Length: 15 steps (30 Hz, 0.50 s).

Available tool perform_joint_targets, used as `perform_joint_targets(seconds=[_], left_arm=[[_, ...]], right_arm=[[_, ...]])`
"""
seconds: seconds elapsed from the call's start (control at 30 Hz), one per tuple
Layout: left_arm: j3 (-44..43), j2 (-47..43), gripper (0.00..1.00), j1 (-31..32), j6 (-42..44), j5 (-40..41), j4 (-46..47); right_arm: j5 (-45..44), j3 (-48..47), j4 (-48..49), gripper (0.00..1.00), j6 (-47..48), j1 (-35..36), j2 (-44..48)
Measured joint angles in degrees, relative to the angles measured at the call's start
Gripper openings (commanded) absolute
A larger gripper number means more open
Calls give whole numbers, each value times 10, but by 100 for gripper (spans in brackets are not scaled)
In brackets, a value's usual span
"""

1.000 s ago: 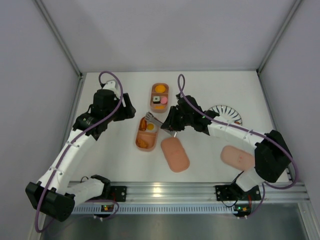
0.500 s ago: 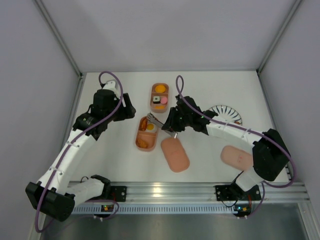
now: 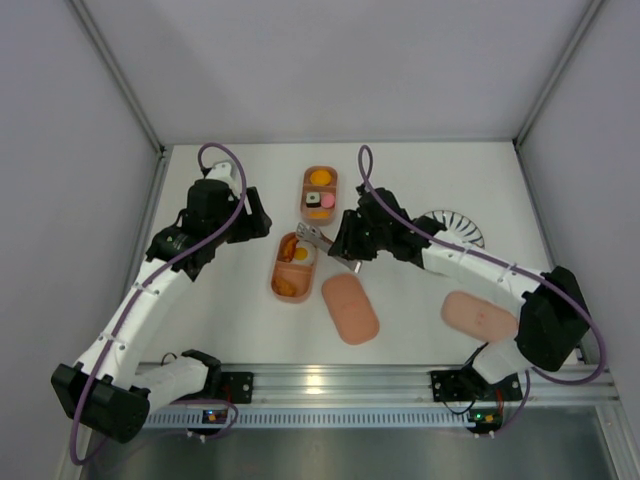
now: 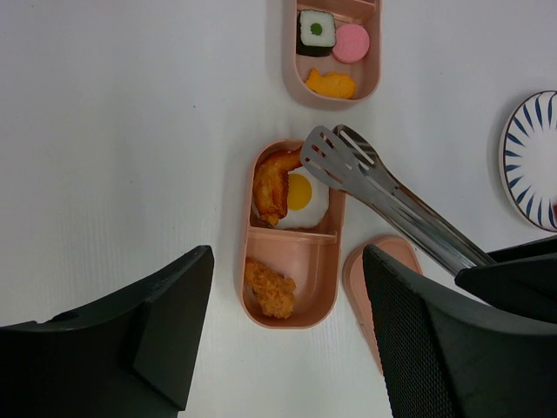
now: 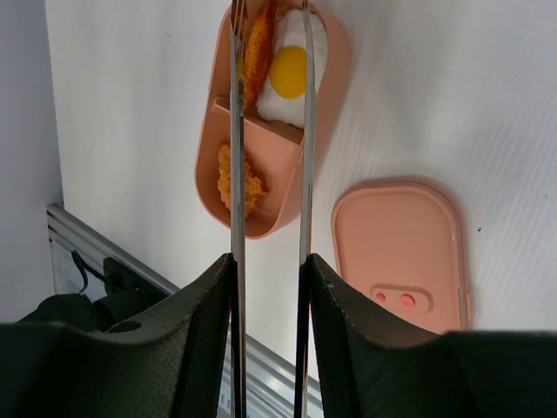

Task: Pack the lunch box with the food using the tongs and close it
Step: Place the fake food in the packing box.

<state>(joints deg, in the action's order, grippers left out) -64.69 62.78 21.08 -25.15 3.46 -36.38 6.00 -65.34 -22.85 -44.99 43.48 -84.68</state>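
Packing appears still under way — food (image 4: 299, 193) is in both lunch box trays (image 4: 246, 261); lids (image 3: 349, 309) lie off. Right gripper (image 5: 268, 261) pinches tongs (image 4: 383, 196); left gripper (image 4: 287, 257) spread, empty.

Nothing I can read here.
I find no lettering, number or brand mark on the pink lunch box trays (image 4: 302, 261), on their lids (image 5: 400, 235), on the tongs (image 4: 387, 198) or on the striped plate (image 4: 531, 161). The small lit units (image 3: 210, 413) on the rail at the near edge of the table are too small for me to make out any marking.
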Motion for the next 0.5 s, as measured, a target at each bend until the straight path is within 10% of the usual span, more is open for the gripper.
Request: perform_joint_targets(seconds=[0.5], left_arm=[[1, 0, 75, 0, 0, 0, 0]], right_arm=[[-28, -29, -30, 21, 15, 0, 21]])
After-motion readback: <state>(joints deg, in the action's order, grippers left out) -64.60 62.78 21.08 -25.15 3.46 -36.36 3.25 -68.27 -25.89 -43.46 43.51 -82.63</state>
